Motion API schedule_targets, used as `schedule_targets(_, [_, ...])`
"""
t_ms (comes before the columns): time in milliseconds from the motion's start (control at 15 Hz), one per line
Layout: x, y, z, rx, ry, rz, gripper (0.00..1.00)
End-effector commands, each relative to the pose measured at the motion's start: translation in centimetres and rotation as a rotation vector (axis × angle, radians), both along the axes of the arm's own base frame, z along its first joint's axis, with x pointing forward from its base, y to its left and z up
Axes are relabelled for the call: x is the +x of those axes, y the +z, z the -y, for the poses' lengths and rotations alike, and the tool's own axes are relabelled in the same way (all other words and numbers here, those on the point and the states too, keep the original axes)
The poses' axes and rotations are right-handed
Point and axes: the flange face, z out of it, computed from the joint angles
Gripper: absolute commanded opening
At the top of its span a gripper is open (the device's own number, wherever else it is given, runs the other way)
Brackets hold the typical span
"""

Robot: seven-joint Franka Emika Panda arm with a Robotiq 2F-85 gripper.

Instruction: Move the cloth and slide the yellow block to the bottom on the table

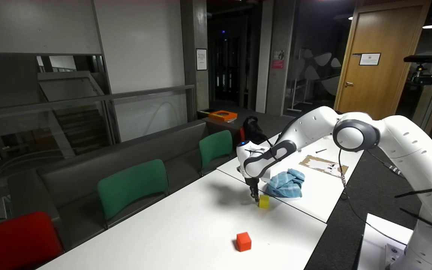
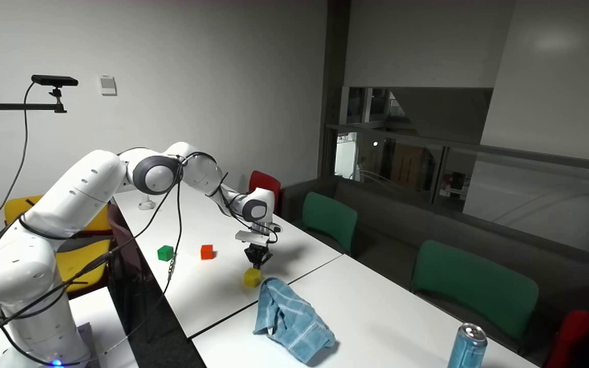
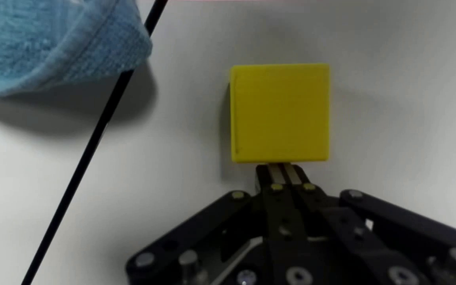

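The yellow block (image 1: 264,201) sits on the white table (image 1: 201,213), close to the dark seam between two tabletops. It also shows in an exterior view (image 2: 252,277) and in the wrist view (image 3: 280,113). My gripper (image 3: 284,168) points down beside the block, its fingers together with nothing between them. The fingertips are right at one side face of the block; whether they touch it I cannot tell. The blue cloth (image 2: 294,322) lies crumpled across the seam from the gripper, apart from the block. A corner of the cloth (image 3: 54,43) reaches over the seam in the wrist view.
A red block (image 1: 243,242) and a green block (image 2: 165,253) stand on the same tabletop as the yellow block. A blue can (image 2: 468,347) and a brown-edged board (image 1: 324,165) are on the tabletop with the cloth. Green chairs (image 1: 133,183) line one side.
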Motion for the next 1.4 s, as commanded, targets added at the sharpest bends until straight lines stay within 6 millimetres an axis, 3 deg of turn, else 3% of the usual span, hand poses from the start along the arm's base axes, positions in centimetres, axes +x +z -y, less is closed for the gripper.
schedule_targets(0, [-2.1, 1.9, 0.0, -0.066, 0.0, -0.08, 0.0])
schedule_targets(133, [-2.6, 2.3, 0.0, -0.086, 0.012, -0.102, 0.0])
schedule_targets(400, [-1.5, 3.2, 0.1, -0.107, 0.089, 0.027, 0.0])
schedule_targets(667, [-1.8, 2.8, 0.2, -0.107, 0.151, 0.092, 0.0])
schedule_targets(1000, [-4.8, 2.2, -0.1, -0.103, 0.143, 0.096, 0.0])
schedule_targets(1333, [-8.5, 2.8, 0.0, -0.108, 0.128, 0.075, 0.0])
